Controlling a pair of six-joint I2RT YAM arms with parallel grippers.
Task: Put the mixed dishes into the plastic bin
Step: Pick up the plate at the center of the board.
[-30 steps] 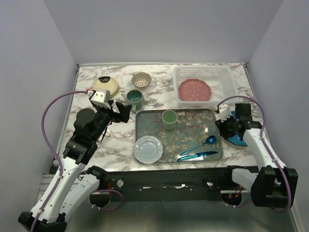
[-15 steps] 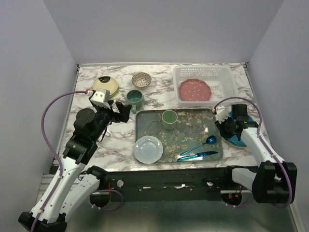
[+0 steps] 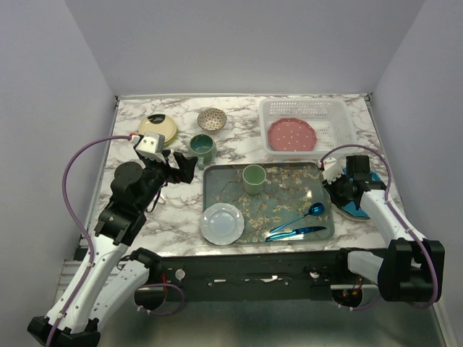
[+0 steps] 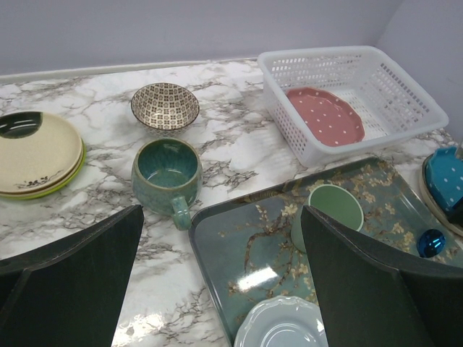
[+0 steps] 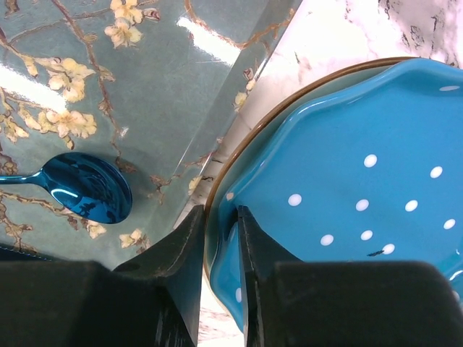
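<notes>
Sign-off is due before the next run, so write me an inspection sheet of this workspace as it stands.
Surface: marble table, no spill seen.
Job's things: white basket holds the pink plate; cream-topped plate stack, speckled bowl and teal mug stand outside it; teal dotted plate lies on a brown-rimmed plate right of the floral tray.
Clutter: the tray carries a green cup, pale blue plate, blue spoon and blue knife.
Pincers: left pincer open, near the mug, holding nothing; right pincer closed on the teal dotted plate's rim.
Cables: purple cables loop from both arms, off the dishes.
Surroundings: plain walls; nothing else seen.
</notes>
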